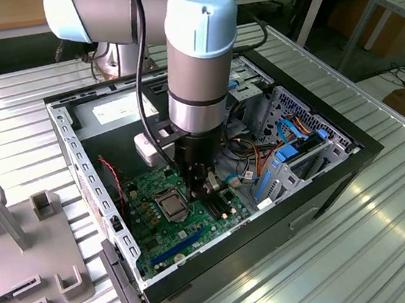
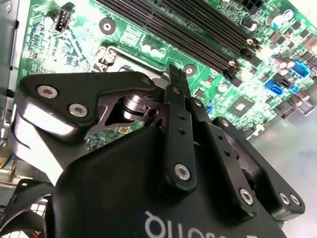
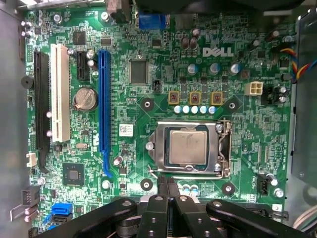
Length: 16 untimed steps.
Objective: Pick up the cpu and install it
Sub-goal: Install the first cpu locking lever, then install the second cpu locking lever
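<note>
Already the cpu [image 3: 187, 145] is sitting in the socket frame [image 3: 224, 148] on the motherboard [image 3: 148, 74], lying toward nine o'clock from the gripper [image 3: 167, 184], whose fingers are pressing together, gripping nothing.

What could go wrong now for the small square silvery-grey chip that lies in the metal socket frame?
The black gripper, fingers closed together, hangs beside the hinged metal socket frame, so it could knock the frame or the small square silvery-grey cpu seated inside. Near the arm, the coloured cables in the case could snag.
</note>
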{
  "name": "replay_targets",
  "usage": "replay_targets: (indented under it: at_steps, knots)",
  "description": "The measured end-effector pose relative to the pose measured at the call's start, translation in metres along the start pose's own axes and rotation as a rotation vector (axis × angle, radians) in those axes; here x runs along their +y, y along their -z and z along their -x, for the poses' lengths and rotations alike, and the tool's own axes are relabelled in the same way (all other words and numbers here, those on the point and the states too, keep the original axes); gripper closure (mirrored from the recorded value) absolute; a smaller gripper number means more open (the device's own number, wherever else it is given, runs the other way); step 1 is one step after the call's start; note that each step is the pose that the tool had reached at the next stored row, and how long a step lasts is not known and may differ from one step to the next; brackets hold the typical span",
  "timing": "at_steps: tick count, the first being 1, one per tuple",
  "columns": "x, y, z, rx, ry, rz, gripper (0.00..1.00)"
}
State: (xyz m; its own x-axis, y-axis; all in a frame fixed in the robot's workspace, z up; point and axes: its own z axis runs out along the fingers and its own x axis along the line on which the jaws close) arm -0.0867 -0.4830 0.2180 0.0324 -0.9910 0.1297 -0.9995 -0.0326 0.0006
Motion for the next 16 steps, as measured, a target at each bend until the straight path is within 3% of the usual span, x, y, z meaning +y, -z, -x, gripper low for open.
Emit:
replay_targets:
  at_steps: [6, 16]
  knots:
    - [0.0133, 0.0014, 0.0021, -0.0027, 0.000, -0.0005, 0.89]
    - [0.0159, 0.0014, 0.0021, -0.0040, 0.000, -0.0007, 0.89]
